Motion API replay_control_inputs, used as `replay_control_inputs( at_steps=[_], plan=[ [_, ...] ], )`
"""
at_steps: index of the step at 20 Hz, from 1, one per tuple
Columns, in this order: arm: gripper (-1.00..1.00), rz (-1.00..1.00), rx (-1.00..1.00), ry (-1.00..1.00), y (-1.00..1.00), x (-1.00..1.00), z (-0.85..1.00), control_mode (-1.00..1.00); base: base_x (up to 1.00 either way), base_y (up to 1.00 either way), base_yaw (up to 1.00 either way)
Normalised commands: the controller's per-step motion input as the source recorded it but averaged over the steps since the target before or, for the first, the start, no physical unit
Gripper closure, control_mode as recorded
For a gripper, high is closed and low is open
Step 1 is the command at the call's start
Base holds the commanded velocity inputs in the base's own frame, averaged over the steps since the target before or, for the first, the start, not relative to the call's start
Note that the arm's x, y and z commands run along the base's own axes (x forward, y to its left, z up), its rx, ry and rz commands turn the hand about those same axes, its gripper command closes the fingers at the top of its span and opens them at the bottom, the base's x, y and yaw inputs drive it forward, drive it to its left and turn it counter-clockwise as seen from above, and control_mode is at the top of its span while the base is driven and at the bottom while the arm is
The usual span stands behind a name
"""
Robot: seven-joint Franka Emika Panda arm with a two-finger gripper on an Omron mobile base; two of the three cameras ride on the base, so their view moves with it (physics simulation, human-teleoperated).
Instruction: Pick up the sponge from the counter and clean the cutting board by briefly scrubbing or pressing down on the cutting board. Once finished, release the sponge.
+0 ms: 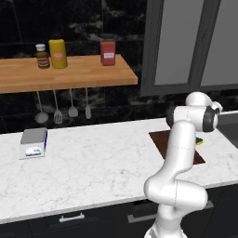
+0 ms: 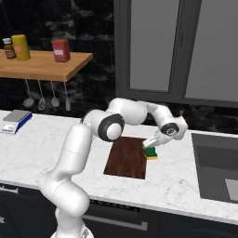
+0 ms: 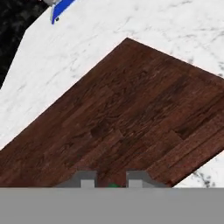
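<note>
Gripper point(image 2: 151, 148) fingers look closed on sponge point(image 2: 150, 153), grasp partly hidden | sponge at cutting board point(image 2: 128, 157) far right edge, on counter point(image 2: 42, 153) | pickup seemingly done; scrub, release remain

White Franka arm rises from base, bends at dark elbow joint, reaches forward and right, forearm stretched level. Wrist angled downward, hand tilted low. Gripper point(image 2: 151, 149) at end of reach, fingers clamped on sponge point(image 2: 151, 152); in hand view, two finger tips point(image 3: 87, 180) stand narrowly apart at bottom edge, sliver of green between them. In left base view, upper arm and elbow mask hand.
</note>
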Motion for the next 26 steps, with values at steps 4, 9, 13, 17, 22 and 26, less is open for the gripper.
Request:
replay_control_inputs(
  at_steps=[4,9,13,17,22,26],
  plan=[
    [1.0,-0.04,-0.15,0.26,-1.0,-1.0,-0.53,-1.0,0.0,0.0,0.0],
    [1.0,-0.01,-0.13,0.2,-1.0,-1.0,-0.34,-1.0,0.0,0.0,0.0],
    [1.0,-0.01,-0.02,0.0,-0.89,-0.96,0.0,-1.0,0.0,0.0,0.0],
    [1.0,0.0,0.35,-0.27,-0.04,-0.08,0.92,-1.0,0.0,0.0,0.0],
    [1.0,0.0,0.42,-0.25,0.0,-0.03,1.0,-1.0,0.0,0.0,0.0],
    [1.0,-0.03,0.3,-0.17,-0.23,-0.75,1.0,-1.0,0.0,0.0,0.0]
  ],
)
